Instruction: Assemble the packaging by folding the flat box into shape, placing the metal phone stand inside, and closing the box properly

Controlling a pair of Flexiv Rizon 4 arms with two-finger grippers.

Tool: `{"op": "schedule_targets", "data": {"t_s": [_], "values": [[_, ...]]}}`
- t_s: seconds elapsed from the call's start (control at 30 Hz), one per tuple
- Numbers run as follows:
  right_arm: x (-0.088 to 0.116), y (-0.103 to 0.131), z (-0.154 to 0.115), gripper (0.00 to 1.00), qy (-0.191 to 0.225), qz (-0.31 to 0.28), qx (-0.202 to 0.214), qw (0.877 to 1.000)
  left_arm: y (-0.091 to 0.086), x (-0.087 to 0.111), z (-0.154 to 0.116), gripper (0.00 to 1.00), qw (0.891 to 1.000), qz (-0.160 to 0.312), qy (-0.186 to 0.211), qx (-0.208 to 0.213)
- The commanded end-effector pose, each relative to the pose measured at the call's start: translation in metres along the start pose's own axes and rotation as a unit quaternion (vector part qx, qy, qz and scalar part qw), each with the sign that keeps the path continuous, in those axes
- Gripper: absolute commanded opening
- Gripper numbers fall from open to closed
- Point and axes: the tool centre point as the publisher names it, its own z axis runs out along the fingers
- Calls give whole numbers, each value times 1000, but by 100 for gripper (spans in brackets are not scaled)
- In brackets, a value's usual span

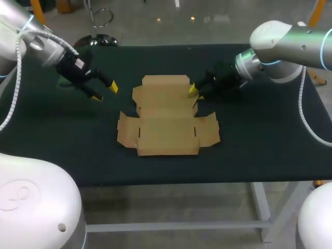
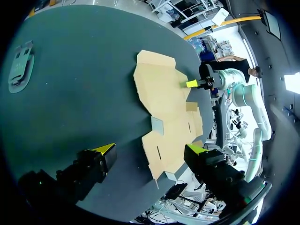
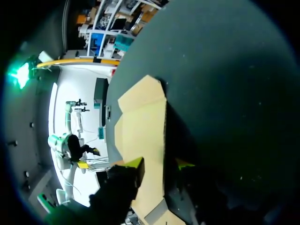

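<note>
A dark, matte table (image 1: 259, 135) carries the flat box (image 1: 166, 129), a brown cardboard blank lying unfolded near the middle, with its side flaps spread out and short slots cut beside them. The left arm comes in from the far left corner. The left gripper (image 1: 105, 91) hangs above bare table near the box's far left corner, its 2 yellow-tipped fingers spread wide with nothing between them. The right arm comes in from the far right, and the right gripper (image 1: 194, 89) sits at the right edge of the box's far panel.

The right wrist view shows what the head view does not. The 2 fingers stand apart, 1 over the cardboard and 1 over the dark table, with the panel's edge running between them and a shadow lying along that edge. Whether either tip touches the cardboard I cannot tell.

The left wrist view shows the metal phone stand (image 2: 21, 65), a flat grey piece lying on the table, well apart from the box and off to the side of the left gripper away from it
</note>
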Motion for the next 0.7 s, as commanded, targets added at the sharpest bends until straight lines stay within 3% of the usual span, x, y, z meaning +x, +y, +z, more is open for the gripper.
{"op": "schedule_targets", "data": {"t_s": [0.03,0.13,0.33,0.7], "values": [[0,2,5,40,0,1,1,1000,0,-3,-1,100,1000,0,3,-3],[0,3,7,32,1,1,-4,1000,1,-4,-1,100,1000,-1,4,-4],[4,3,7,0,10,-6,-22,1000,2,-5,-2,100,1000,-1,4,-5],[14,-2,-5,0,29,-29,-58,997,2,-2,2,100,1000,14,12,-13]]}}
